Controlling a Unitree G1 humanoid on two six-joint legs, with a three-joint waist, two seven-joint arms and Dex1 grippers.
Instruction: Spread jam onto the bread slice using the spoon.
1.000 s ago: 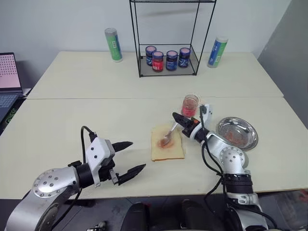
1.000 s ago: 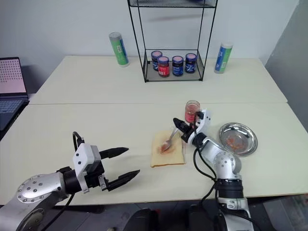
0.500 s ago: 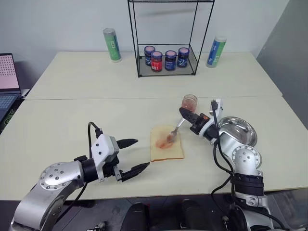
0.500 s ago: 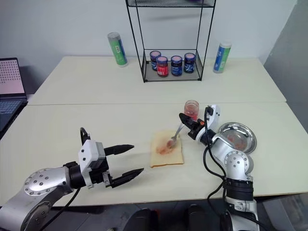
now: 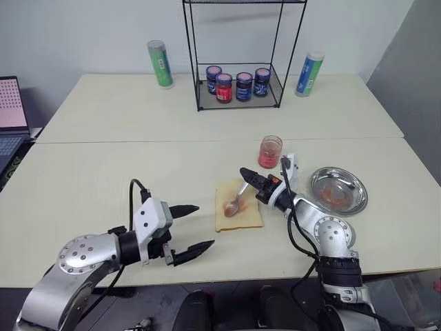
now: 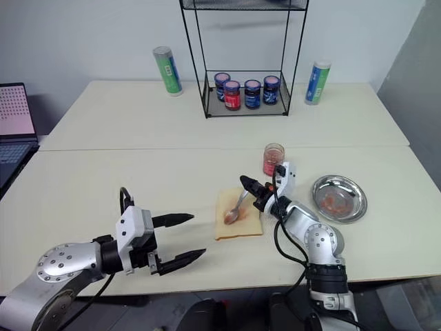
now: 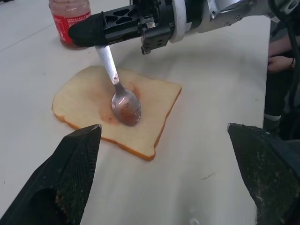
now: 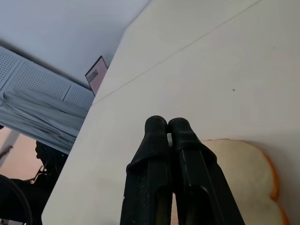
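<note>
The bread slice (image 5: 241, 215) lies flat on the table in front of me, with a reddish jam smear (image 7: 105, 110) at its centre. My right gripper (image 5: 246, 173) is shut on the handle of the spoon (image 5: 238, 198) and points left over the slice. The spoon's bowl (image 7: 126, 107) rests on the smear, tinted red. The clear jar of jam (image 5: 270, 151) stands just behind the gripper. My left gripper (image 5: 206, 225) hovers open to the left of the bread, nothing between its fingers (image 7: 70, 183). In the right wrist view the shut fingertips (image 8: 167, 123) sit above the bread's crust (image 8: 262, 164).
A round steel dish (image 5: 353, 203) with red smears sits right of the bread. At the back stands a wire rack (image 5: 198, 76) holding several dark-lidded jars, between a green tube (image 5: 161, 63) and a blue-green tube (image 5: 309, 73). A laptop (image 5: 10, 110) is at the far left.
My right gripper has carried the spoon leftward across the slice, so its bowl now lies nearer the slice's left part. The left gripper has stayed in place, still open.
</note>
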